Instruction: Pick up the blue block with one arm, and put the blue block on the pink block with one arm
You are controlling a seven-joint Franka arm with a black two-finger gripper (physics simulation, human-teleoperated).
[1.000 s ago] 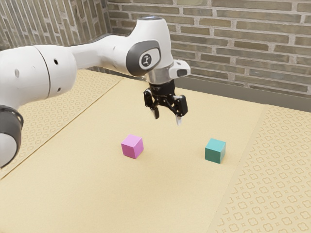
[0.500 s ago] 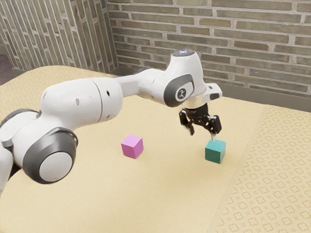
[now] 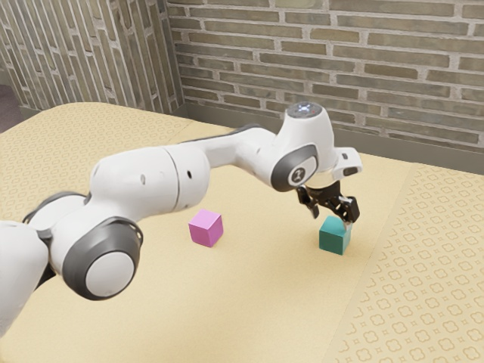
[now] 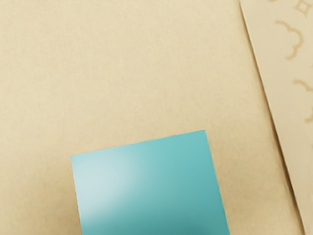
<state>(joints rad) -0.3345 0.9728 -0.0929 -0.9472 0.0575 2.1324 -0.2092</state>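
ext view: gripper (image 3: pixel 333 214) seen spread, hung just above blue block (image 3: pixel 334 236), nothing pinched; pink block (image 3: pixel 206 228) well apart, toward the exterior view's left | wrist view: blue block (image 4: pixel 149 188) seen slightly skewed under hand | risk: blk likely clipped/shoved by a finger on descent if yaw left uncorrected

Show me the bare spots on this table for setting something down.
Free: the tan tabletop between the pink cube and the teal-blue cube, and the stretch in front of both. Crowded: right over the teal-blue cube, where the black pincer hangs open.
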